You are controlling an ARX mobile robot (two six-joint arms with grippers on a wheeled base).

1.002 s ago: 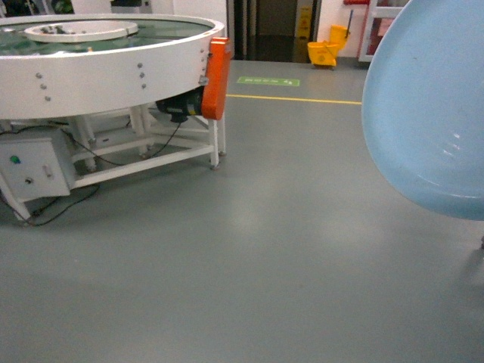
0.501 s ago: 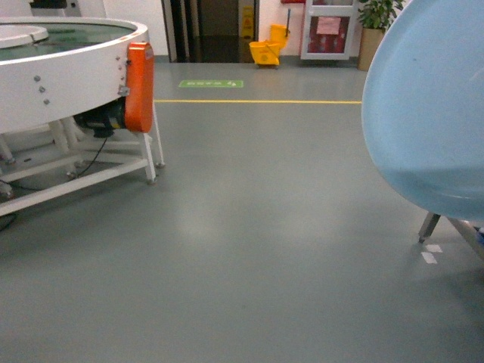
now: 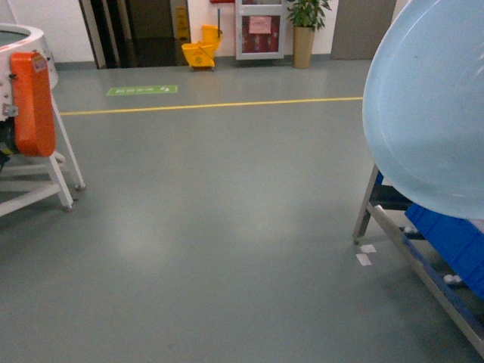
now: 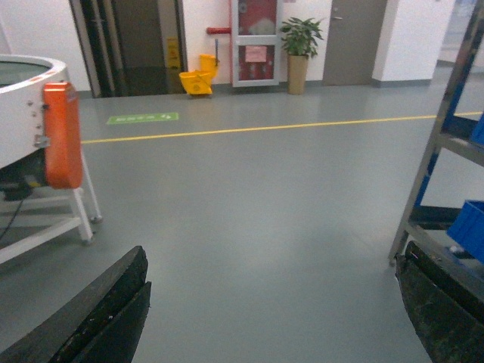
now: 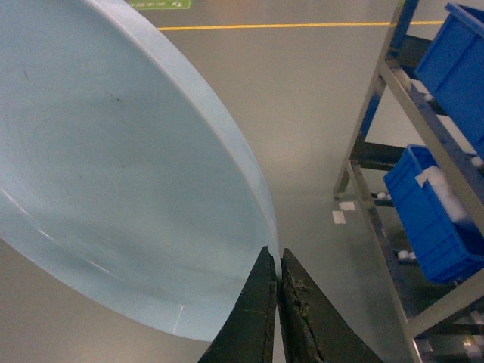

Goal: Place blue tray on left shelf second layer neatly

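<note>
Swinging round to the right since a moment ago, the robot's view has lost most of the round white turntable: only its orange guard and white legs show at the left edge, while a steel rack with bright-blue ribbed crates has come into sight low on the right. The blue tray stays where it was in the head view, tipped up on edge and filling the upper right, a smooth, pale sky-blue oval with a raised rim. The right gripper has its two dark, rough-surfaced fingers pinched narrowly onto the tray's rim, holding it in the air beside the rack and not on any tier. The left gripper stands wide apart, its black fingers at either lower corner with nothing between them. A yellow mop bucket and a potted plant stand by the far wall, beyond a yellow floor line on the smooth grey floor.
</note>
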